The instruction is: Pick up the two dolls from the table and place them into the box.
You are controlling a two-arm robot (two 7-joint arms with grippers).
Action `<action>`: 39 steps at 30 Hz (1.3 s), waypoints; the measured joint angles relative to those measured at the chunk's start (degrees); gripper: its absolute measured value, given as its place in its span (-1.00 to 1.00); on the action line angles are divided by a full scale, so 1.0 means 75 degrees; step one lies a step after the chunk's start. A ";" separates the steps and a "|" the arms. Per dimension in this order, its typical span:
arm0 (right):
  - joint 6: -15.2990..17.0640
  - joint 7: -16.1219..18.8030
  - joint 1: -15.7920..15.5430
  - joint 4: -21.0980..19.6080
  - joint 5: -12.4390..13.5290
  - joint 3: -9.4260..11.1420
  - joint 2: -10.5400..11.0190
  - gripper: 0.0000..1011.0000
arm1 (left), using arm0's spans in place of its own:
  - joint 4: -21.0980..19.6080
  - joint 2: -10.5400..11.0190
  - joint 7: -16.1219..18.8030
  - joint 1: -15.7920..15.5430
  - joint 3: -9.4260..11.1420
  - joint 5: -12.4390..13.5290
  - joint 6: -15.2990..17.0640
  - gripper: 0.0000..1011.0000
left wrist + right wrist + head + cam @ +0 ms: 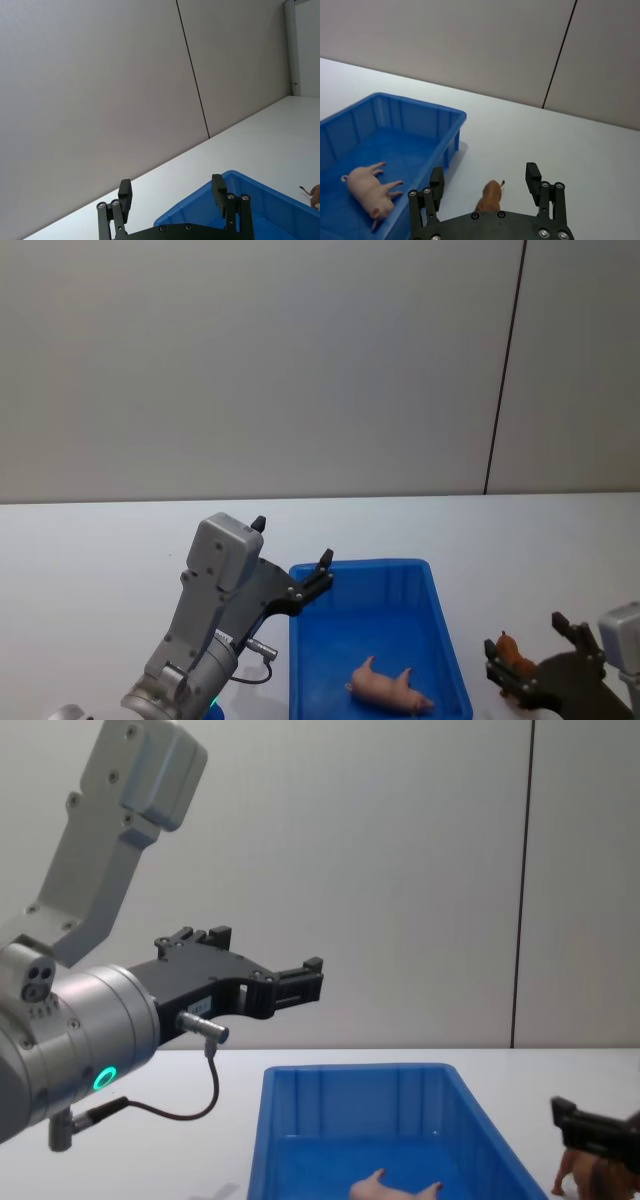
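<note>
Right wrist view has the right claw spread open astride the brown lion, which stands on the desk just right of the box; the pink doll lies inside the box. If the fingers close off-centre, the lion may tip or squirt away. The left claw hangs open above the box's left rear corner, and no writing is legible.

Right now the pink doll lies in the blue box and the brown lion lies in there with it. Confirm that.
One part is wrong. The pink doll lies in the box, but the brown lion stands on the table right of it, inside the open right gripper, as the right wrist view shows. The left gripper hangs open, raised by the box's left side.
</note>
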 joint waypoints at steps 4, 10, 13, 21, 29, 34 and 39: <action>0.0035 -0.0061 -0.0059 0.0089 0.0055 0.0047 0.0045 0.98 | 0.0000 0.0000 0.0000 0.0000 0.0000 0.0000 0.0000 0.98; 0.0071 -0.0061 -0.0083 0.0257 0.0146 0.0095 0.0068 0.98 | 0.0000 0.0001 0.0000 0.0000 0.0000 0.0000 0.0000 0.98; 0.0083 -0.0021 -0.0077 0.0364 0.0196 0.0109 0.0069 0.94 | 0.0000 0.0000 0.0000 0.0000 0.0000 0.0000 0.0000 0.98; 0.0074 0.0169 0.0001 0.0652 0.0294 0.0137 0.0047 0.49 | 0.0000 0.0000 0.0000 0.0000 0.0000 0.0000 0.0000 0.98; -0.0063 0.0388 0.0082 0.0839 0.0331 0.0148 0.0014 0.05 | 0.0000 0.0001 0.0000 0.0000 0.0000 0.0000 0.0000 0.98; -0.0174 0.0488 0.0107 0.0859 0.0333 0.0149 0.0002 -0.28 | 0.0000 0.0001 0.0000 0.0000 0.0000 0.0000 0.0000 0.98; -0.0306 0.0540 0.0114 0.0783 0.0322 0.0153 -0.0005 -0.29 | 0.0000 0.0001 0.0000 0.0000 0.0000 0.0000 0.0000 0.98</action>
